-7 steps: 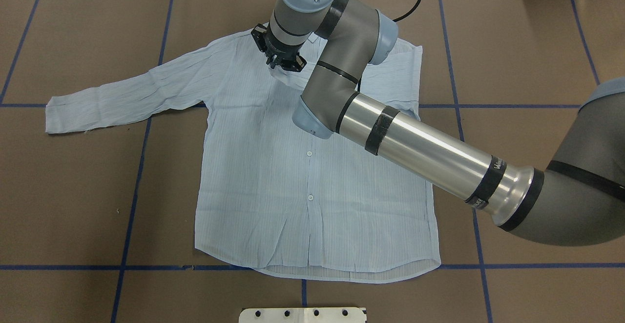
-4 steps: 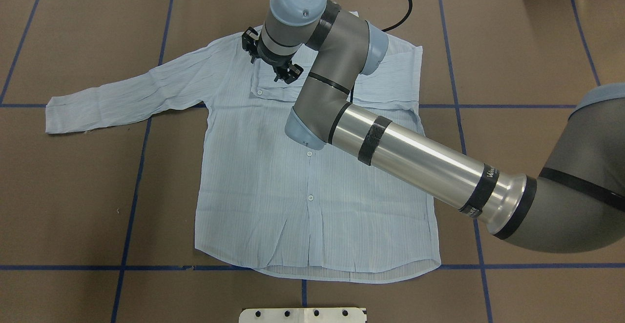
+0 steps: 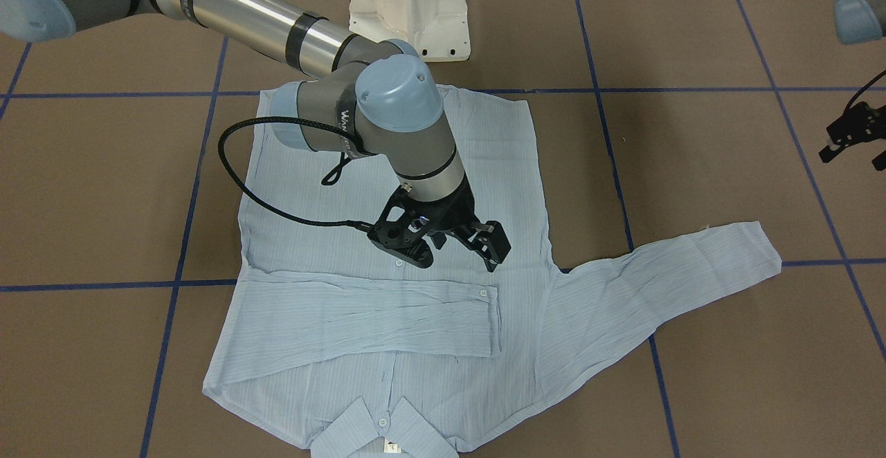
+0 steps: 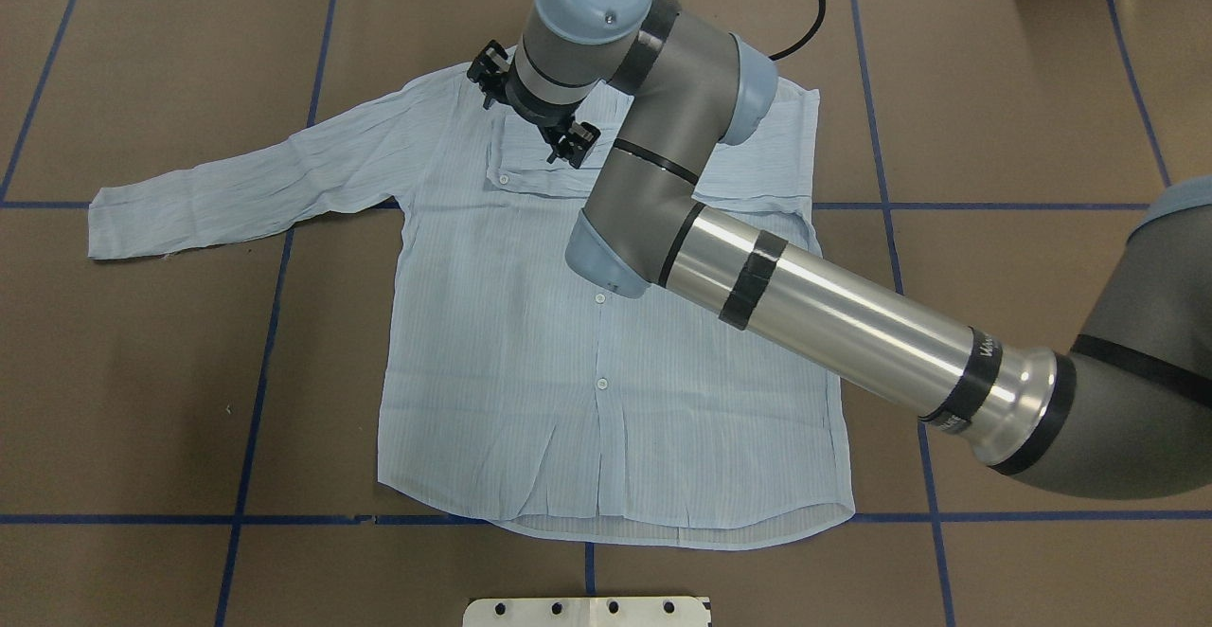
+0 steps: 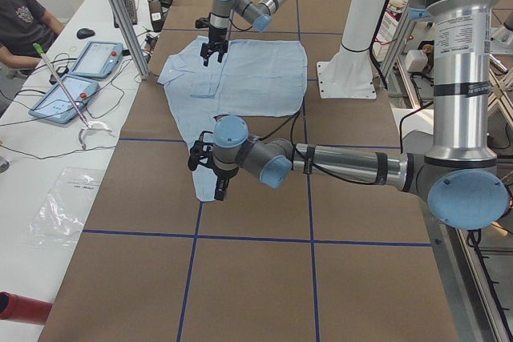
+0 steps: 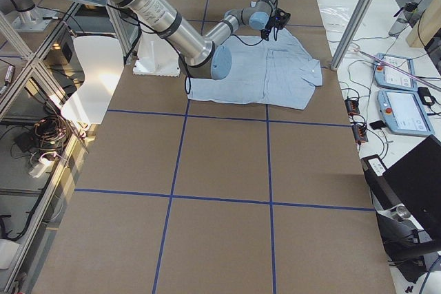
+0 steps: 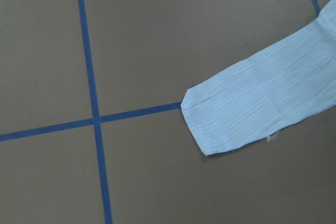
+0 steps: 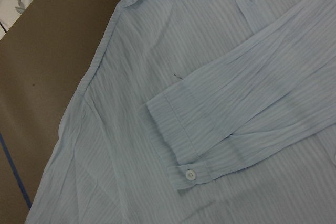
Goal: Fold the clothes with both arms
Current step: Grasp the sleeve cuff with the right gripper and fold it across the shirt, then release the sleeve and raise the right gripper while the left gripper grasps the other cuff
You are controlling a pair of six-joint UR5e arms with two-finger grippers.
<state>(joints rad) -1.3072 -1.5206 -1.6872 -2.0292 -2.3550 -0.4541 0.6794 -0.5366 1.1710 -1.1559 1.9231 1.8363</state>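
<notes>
Front-facing view: we saw the shirt (image 3: 498, 167) lying flat, front up, on the brown table (image 3: 692, 29), collar (image 3: 384, 434) at the view's bottom edge. The folded sleeve (image 3: 360, 316) lay across the chest; the outstretched sleeve (image 3: 664, 278) ran off sideways. The R gripper (image 3: 460, 254) hung just above the chest beside the folded sleeve's end, fingers spread wide, nothing betw. them. At the view's right edge the L gripper (image 3: 851, 140) hung over bare table, partly cropped; its fingers looked spread and held nothing. A white pedestal (image 3: 408, 1) stood beyond the hem.

Overhead: the R arm (image 4: 833, 314) reached in over the shirt (image 4: 530, 371), w/ the R gripper (image 4: 532, 120) above the upper chest.

Left-side view: the near L arm (image 5: 345, 164) held the L gripper (image 5: 210, 175) over the outstretched sleeve's end. A person (image 5: 20, 22) sat by two tablets (image 5: 92, 58).

Right-side view: the shirt (image 6: 275, 77) lay at the far end, R gripper (image 6: 277, 20) over it.

L wrist cam: the outstretched sleeve's cuff (image 7: 236, 119) lay flat, one corner touching a blue tape line (image 7: 142, 111).

R wrist cam: we saw the folded sleeve's end w/ a white button (image 8: 190, 174), resting on the shirt front.
</notes>
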